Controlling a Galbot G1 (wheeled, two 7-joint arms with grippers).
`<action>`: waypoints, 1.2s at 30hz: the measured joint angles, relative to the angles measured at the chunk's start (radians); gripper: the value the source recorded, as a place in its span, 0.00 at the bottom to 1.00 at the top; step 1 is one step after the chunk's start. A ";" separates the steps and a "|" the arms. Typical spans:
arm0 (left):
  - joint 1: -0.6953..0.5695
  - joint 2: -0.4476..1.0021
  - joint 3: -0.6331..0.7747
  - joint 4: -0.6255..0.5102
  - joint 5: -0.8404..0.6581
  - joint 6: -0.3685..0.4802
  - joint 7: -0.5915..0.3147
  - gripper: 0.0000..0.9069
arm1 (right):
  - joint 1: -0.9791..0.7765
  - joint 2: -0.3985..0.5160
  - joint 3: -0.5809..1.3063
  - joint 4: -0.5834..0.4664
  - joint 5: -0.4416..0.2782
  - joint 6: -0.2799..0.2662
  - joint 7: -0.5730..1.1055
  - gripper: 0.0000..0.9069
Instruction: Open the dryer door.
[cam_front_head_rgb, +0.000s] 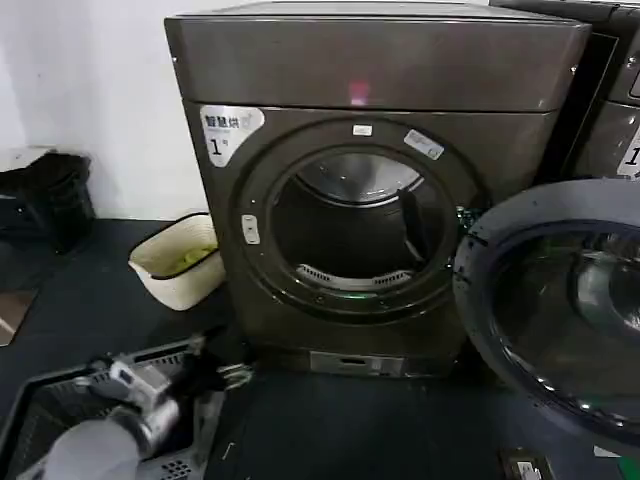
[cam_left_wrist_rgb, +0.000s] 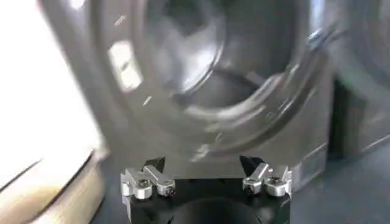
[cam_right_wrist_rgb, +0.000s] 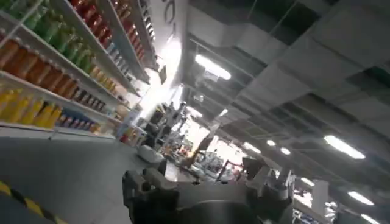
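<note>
Dark floor; round chrome-rimmed dryer door (cam_front_head_rgb: 560, 310) open.

The left tool (cam_left_wrist_rgb: 205, 165) hung low over the dark floor (cam_left_wrist_rgb: 353, 189), its two dark fingertips (cam_left_wrist_rgb: 156, 164) spread wide apart with nothing between them. Beyond it stood the grey dryer (cam_left_wrist_rgb: 122, 115), blurred, its round opening (cam_left_wrist_rgb: 201, 61) showing the pale drum inside and a bright metal ring around it. A cream basket (cam_left_wrist_rgb: 55, 189) sat on the floor beside the machine.
</note>
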 joint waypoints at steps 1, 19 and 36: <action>0.020 0.011 -0.023 -0.007 -0.020 0.018 -0.021 1.00 | 0.000 -0.002 -0.003 -0.001 0.005 0.001 -0.004 1.00; 0.195 0.252 -0.337 0.052 -0.792 0.359 -0.517 1.00 | 0.004 -0.034 -0.010 -0.032 0.116 0.021 -0.079 1.00; 0.203 0.340 -0.380 0.205 -1.581 0.359 -0.835 1.00 | -0.009 -0.031 0.011 -0.052 0.210 0.066 -0.132 1.00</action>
